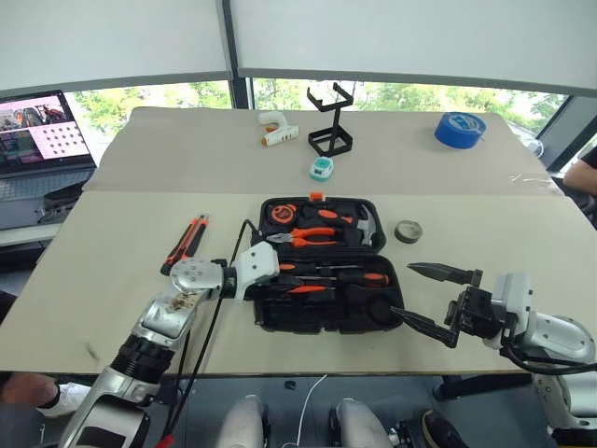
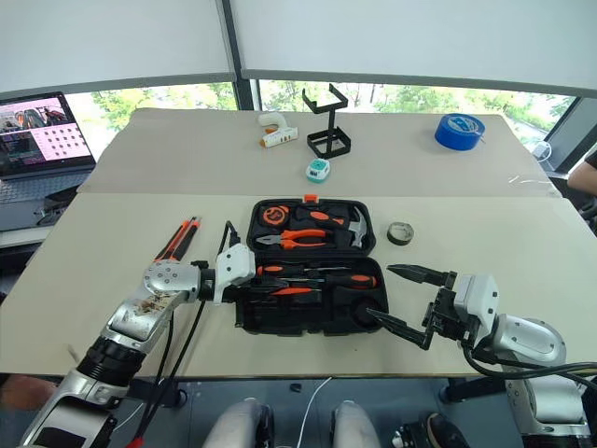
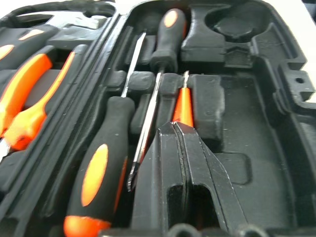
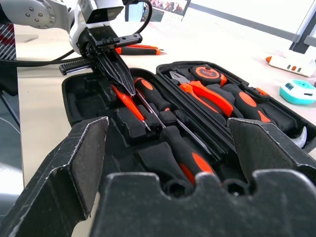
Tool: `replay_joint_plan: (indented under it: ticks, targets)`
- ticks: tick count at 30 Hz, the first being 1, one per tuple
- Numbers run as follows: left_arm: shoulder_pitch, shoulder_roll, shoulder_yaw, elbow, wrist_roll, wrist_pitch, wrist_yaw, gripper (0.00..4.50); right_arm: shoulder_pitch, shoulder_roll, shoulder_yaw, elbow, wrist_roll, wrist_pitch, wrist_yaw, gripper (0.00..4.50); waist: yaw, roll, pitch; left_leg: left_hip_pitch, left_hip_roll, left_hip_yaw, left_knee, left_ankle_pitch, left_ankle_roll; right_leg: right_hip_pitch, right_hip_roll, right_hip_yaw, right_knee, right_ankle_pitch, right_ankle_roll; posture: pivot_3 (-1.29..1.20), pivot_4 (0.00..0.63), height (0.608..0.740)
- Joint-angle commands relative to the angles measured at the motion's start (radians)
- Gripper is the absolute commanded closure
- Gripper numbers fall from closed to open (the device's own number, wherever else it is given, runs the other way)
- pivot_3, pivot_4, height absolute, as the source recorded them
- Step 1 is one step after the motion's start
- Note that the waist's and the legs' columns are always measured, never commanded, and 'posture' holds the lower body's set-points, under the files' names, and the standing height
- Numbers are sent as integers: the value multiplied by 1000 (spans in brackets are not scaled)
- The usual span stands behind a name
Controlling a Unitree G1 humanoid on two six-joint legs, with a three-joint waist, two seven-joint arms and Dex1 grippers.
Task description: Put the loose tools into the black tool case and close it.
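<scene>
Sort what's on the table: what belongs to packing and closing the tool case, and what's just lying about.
Part of the job:
- black tool case, open
- two screwdrivers in it
- orange tester pen in its slot
- utility knife, loose on the table
- small grey tape roll, loose

Lying about:
- blue tape roll
- glue gun
- black wire stand
- laptop

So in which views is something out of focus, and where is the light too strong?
Left wrist view: the left hand and the screwdriver handle nearest the camera are soft. Right wrist view: the right hand's fingers are blurred, while the black tool case is sharp. Left eye view: the windows are overexposed, and shadows on the table are weak.
</scene>
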Motion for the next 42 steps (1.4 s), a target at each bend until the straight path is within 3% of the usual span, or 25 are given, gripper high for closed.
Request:
replay_joint_plan:
  ticks: [1, 20, 22, 24, 28, 31, 35, 40, 42]
  targets:
    - [23, 4, -18, -16, 17, 30, 13, 4468, 4, 6, -12, -31, -4, -16, -9, 0, 0, 0, 0, 0, 0, 0, 0, 0, 0, 0, 0, 0, 0, 0, 0, 0, 150, 740]
    - [27, 12, -25, -80, 10, 159, 56, 4468, -14, 19, -2, -17, -14, -13, -7, 0, -1, 2, -1, 2, 0, -1, 0, 0, 0, 2, 0, 0, 0, 0, 0, 0, 150, 740]
    - [25, 24, -10, -98, -2, 174, 51, 4468, -13, 17, -3, -15, -13, -13, -3, 0, -2, 2, -1, 2, 0, -1, 0, 0, 0, 2, 0, 0, 0, 0, 0, 0, 150, 740]
    - [32, 113, -18, -159, -35, 333, -7, 4468, -11, 9, -4, -13, -11, -10, 6, 0, -3, 2, -1, 2, 0, -1, 0, 0, 0, 1, 0, 0, 0, 0, 0, 0, 150, 740]
    - [128, 131, 222, -258, -164, 228, 42, 4468, 0, -29, -60, -12, 21, 3, 31, 0, -14, 4, -1, 2, 1, 0, -2, 0, 0, -1, 1, 2, 1, 0, -1, 0, 150, 740]
    - [258, 146, 414, -322, -255, 200, 51, 3825, 36, -66, -90, -8, 52, 35, 69, 0, -12, 3, 0, 1, 2, -1, -2, 0, 0, -2, 0, 2, 1, 0, -1, 0, 150, 740]
    - [551, 98, 732, -322, -293, 97, 111, 2409, 68, -63, -95, -9, 45, 15, 86, 0, -18, 3, -1, 2, 2, 0, -2, -1, 0, -1, -1, 2, 0, 0, -1, 0, 150, 740]
    - [793, -8, 969, -257, -268, -66, 222, 478, 70, -5, -81, 14, 3, -49, 60, 0, -22, 0, 0, 3, 3, 0, -3, -1, -1, 0, -2, 2, 0, 0, -1, 0, 150, 740]
    - [844, -43, 1032, -249, -279, -80, 281, 10, 73, 23, -77, 43, -17, -100, 70, 0, -9, -1, 0, 3, 2, 0, -2, -1, -1, 0, -4, 1, -1, -1, -1, 0, 150, 740]
